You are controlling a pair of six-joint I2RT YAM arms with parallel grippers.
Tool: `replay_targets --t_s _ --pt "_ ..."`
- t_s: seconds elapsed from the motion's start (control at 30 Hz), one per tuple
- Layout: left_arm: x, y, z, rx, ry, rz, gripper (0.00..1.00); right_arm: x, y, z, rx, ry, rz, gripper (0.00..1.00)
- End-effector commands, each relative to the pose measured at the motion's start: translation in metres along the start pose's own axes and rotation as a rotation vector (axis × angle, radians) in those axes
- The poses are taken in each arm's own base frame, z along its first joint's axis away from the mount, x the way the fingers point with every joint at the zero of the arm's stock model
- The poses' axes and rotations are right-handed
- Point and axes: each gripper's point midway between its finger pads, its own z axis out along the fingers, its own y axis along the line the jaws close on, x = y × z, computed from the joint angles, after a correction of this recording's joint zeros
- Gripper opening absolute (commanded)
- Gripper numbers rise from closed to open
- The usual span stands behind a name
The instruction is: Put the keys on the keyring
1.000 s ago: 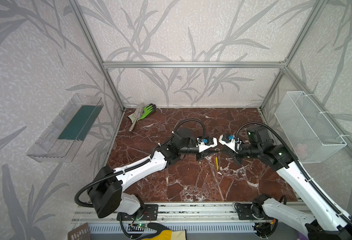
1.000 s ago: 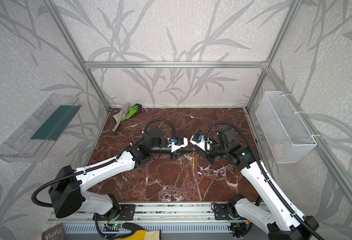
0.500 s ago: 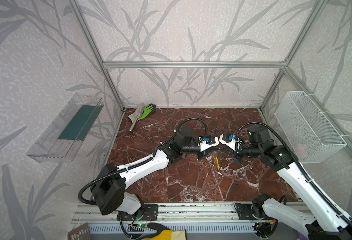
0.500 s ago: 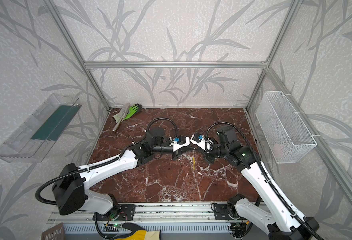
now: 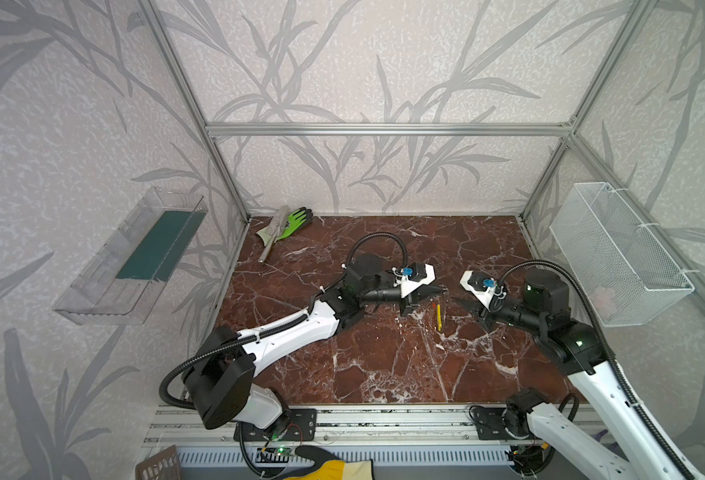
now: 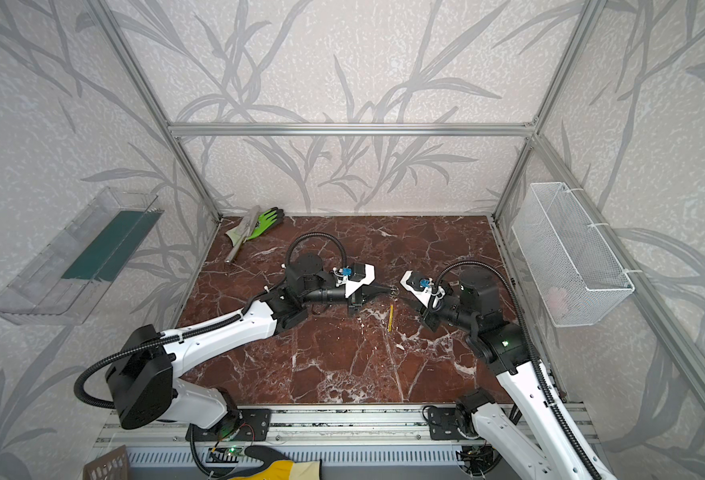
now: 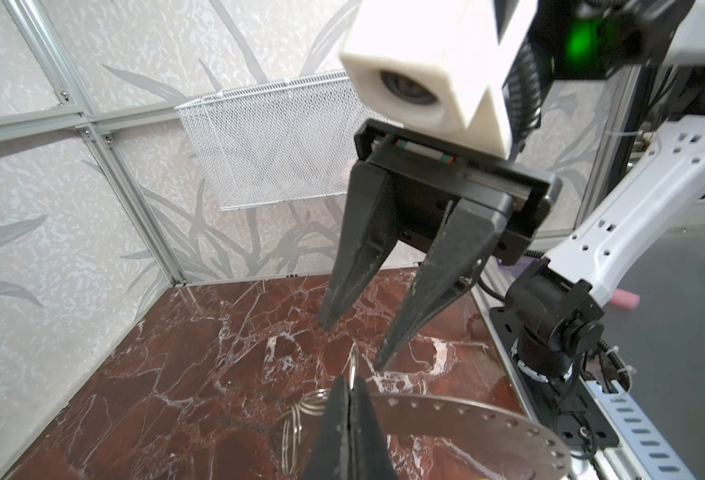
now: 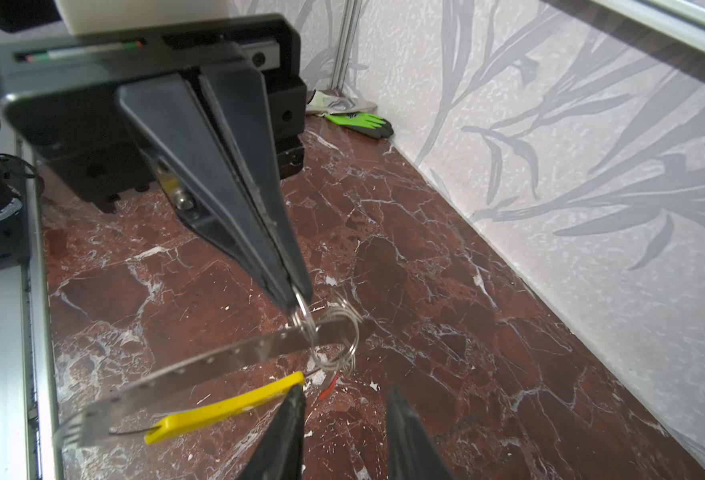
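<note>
Silver wire coils of the keyring (image 8: 355, 328) are hanging over the counter (image 8: 425, 291), and the left hand (image 8: 296, 297) is pinching one coil, its jaws pressed together. A perforated metal band (image 8: 201, 365) is passing through the coils, near a yellow tag (image 8: 226, 409). The right hand (image 7: 352, 345) is facing them with jaws apart, holding nothing. Only a red sliver (image 8: 329, 386) (perhaps a key head) is showing below; I am judging the threading as not yet finished.

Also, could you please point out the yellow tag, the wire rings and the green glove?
yellow tag (image 8: 226, 405): right wrist view, middle of its length.
wire rings (image 8: 336, 365): right wrist view, the bunched loops.
green glove (image 8: 355, 121): right wrist view, its green fabric.
</note>
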Motion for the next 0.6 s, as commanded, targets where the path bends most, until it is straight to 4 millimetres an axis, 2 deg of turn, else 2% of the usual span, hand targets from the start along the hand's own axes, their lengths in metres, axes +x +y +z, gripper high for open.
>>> replay_targets --t_s 0.0,0.2,0.57 --pt "-0.035 -0.004 -0.004 0.040 -0.149 -0.001 0.00 -0.023 0.002 -0.005 -0.018 -0.125 0.024 0.31" --pt "-0.041 -0.008 -0.006 0.067 -0.198 -0.001 0.00 -0.035 0.018 -0.008 -0.104 -0.216 0.068 0.25" --pt "-0.039 -0.013 -0.006 0.092 -0.201 0.000 0.00 -0.050 0.021 -0.010 -0.134 -0.317 0.062 0.19"
